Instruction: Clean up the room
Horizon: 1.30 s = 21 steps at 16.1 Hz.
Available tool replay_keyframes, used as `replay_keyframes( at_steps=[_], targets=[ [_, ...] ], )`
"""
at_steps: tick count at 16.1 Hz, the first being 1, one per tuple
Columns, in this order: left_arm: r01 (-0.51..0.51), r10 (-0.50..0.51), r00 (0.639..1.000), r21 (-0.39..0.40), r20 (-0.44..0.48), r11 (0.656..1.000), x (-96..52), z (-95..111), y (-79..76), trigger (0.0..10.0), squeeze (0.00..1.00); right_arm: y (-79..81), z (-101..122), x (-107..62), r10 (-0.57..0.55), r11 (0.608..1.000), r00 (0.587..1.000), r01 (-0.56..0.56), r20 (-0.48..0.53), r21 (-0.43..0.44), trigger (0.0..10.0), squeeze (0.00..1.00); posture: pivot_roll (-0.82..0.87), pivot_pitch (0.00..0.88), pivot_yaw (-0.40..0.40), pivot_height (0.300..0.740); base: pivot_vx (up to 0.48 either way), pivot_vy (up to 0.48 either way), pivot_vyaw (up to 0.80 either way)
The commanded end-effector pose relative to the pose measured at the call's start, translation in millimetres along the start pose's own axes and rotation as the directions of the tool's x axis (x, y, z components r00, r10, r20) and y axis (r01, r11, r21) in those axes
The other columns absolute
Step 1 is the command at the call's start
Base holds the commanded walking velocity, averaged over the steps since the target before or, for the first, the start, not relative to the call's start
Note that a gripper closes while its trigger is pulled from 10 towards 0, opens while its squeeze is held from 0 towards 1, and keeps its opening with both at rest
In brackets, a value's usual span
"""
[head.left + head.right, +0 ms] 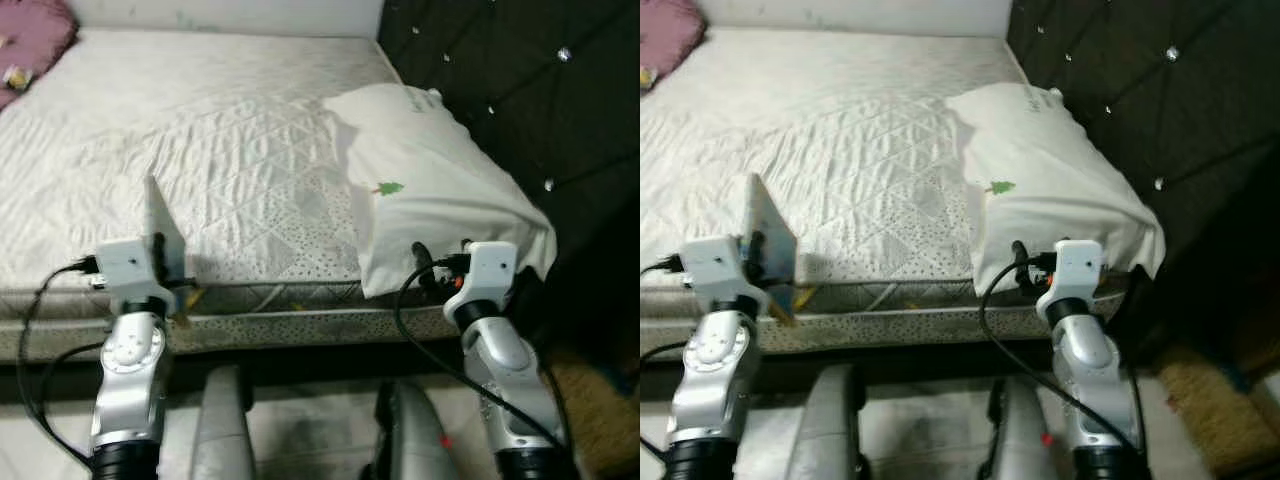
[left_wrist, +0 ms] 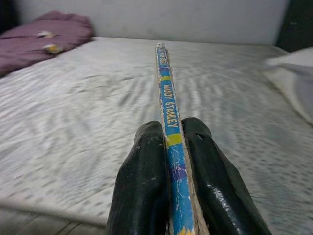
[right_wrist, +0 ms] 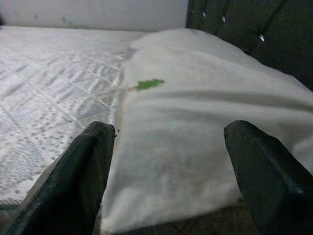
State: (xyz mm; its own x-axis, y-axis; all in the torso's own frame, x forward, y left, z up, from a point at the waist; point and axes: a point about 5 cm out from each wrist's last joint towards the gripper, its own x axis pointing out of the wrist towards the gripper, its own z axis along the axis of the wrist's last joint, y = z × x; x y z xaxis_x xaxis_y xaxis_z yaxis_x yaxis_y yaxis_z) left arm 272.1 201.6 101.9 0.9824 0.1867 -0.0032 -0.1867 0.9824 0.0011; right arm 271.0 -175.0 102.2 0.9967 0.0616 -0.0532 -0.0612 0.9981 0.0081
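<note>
Book (image 2: 168,112) first: my left gripper (image 2: 171,142) had it pinched spine-up between both black fingers (image 2: 146,171), the blue spine running straight away from the wrist, so its long axis lay along the fingers and pointed across the bed toward the far wall. From the head camera that same book (image 1: 160,225) stood on edge as a thin upright slab just above the near edge of the mattress (image 1: 200,140), with the left gripper at the bed's front left. My right gripper (image 3: 166,147) was spread wide, holding nothing, with the white pillow (image 3: 195,122) directly ahead of it and its near edge sitting in the gap between the two fingers; I could not tell whether either finger touched the cloth. That pillow (image 1: 430,180) lay at the right side of the bed against the dark tufted headboard (image 1: 520,90), its near corner hanging over the mattress edge just by the right wrist. A purple bundle (image 1: 30,40) sat in the far left corner, well apart from both arms. I judged the right arm the nearer one for the pillow, a short reach forward, while the left was committed to the book.
</note>
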Motion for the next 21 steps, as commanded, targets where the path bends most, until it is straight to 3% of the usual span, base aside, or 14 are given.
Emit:
replay_keyframes(
  at_steps=[1, 17, 20, 21],
  targets=[
    [0.030, -0.030, 0.997, -0.007, 0.065, 1.000, 3.2, 14, -6.4, 10.0, 0.00, -4.3, 4, 0.3, -0.012, 1.000, 1.000, 0.012, 0.017, -0.011, 10.0, 0.00, -0.04, 0.000, -0.027, 0.567, 0.000, 0.000, 0.00],
    [0.062, -0.058, 0.994, -0.047, 0.092, 0.997, 16.1, 20, -13.9, 10.0, 0.00, -8.9, 7, -0.5, -0.018, 0.999, 1.000, 0.019, 0.023, -0.027, 10.0, 0.00, -0.05, 0.000, -0.035, 0.567, 0.316, 0.000, 0.00],
    [0.063, -0.060, 0.998, -0.182, 0.023, 0.981, 21.5, 12, -22.5, 10.0, 0.00, -9.6, 7, -0.9, -0.015, 1.000, 1.000, 0.015, 0.022, -0.026, 10.0, 0.00, -0.06, 0.000, -0.039, 0.567, 0.000, 0.000, 0.00],
    [0.086, -0.091, 0.996, -0.266, -0.005, 0.960, 24.3, 8, -29.6, 10.0, 0.00, -9.2, 7, -0.8, -0.014, 1.000, 1.000, 0.014, 0.022, -0.023, 10.0, 0.00, -0.06, 0.000, -0.043, 0.567, 0.000, 0.000, 0.00]
  ],
)
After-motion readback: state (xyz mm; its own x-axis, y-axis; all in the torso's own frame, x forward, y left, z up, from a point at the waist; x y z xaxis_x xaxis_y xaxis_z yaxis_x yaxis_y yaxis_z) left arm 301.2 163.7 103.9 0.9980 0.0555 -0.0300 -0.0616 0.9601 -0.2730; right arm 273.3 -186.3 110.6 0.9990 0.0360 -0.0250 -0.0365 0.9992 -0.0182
